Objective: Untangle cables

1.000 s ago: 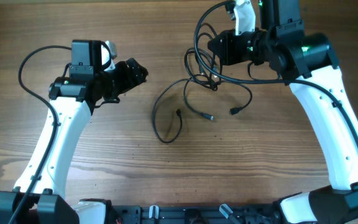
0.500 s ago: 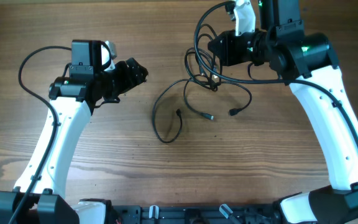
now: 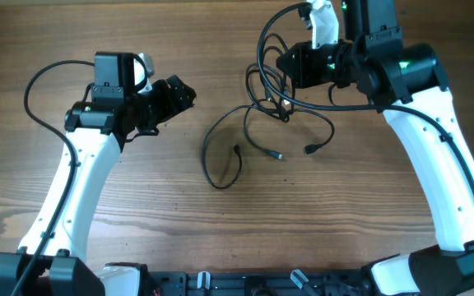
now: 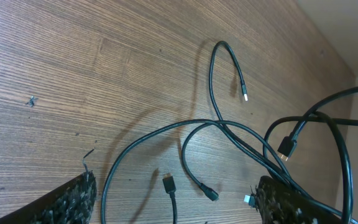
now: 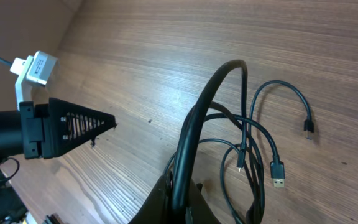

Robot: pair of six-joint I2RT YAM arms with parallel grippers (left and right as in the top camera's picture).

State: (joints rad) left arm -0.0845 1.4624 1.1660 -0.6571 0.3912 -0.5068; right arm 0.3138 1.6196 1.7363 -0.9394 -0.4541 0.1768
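Right now: right arm grips the cables, left arm holds nothing.
We see the right gripper (image 5: 176, 202) closed tight on the cables (image 3: 270, 103), at roughly 1 o'clock from the centre of the table (image 3: 138, 214). The tangled knot sits just beside its fingertips. From the knot one strand runs toward 7 o'clock into a loose loop (image 3: 206, 160) lying near table centre. Two plug ends (image 3: 278, 155) lie at about 5 o'clock of the knot, near each other but apart. We see the left gripper (image 3: 191, 96) at 10 o'clock, fingers (image 4: 73, 199) spread wide, gripping nothing, apart from the loop.
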